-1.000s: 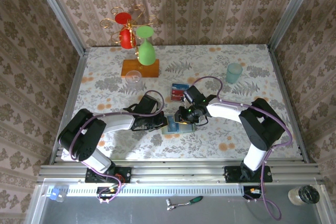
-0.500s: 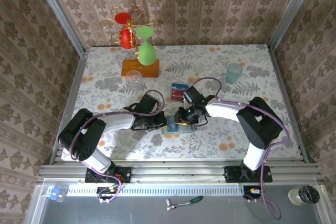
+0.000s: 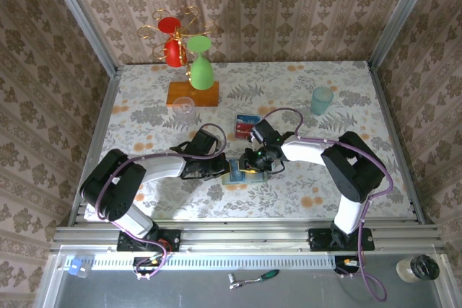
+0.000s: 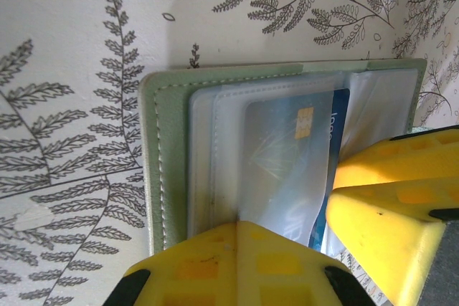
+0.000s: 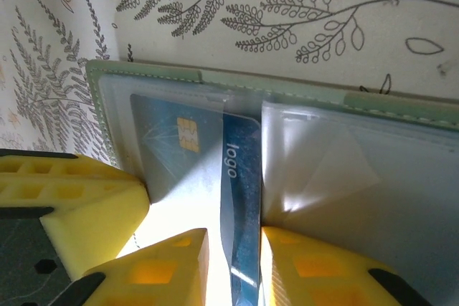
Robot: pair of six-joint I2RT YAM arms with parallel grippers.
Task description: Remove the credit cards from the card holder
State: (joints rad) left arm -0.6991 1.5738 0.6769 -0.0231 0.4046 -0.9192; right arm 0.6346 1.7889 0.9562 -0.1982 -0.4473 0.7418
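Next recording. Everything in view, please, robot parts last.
card holder: one, sage green, open at table centre
blue card: one, blue, partly out of the holder's clear pocket
loose cards: count unclear, red and blue, beyond holder
cup: one, teal, far right
rack: one, gold wire on orange base, far left
goblets: two, red and green, hung on the rack
table: one, floral
left gripper: one, yellow fingers shut at the holder's edge
right gripper: one, yellow fingers part open around the blue card

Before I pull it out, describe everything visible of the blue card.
The thin blue plastic card carries a gold chip and the word "logo". Its chip end sits under a clear sleeve of the open sage-green wallet; its free end tilts up between the right gripper's yellow fingers, touching one.
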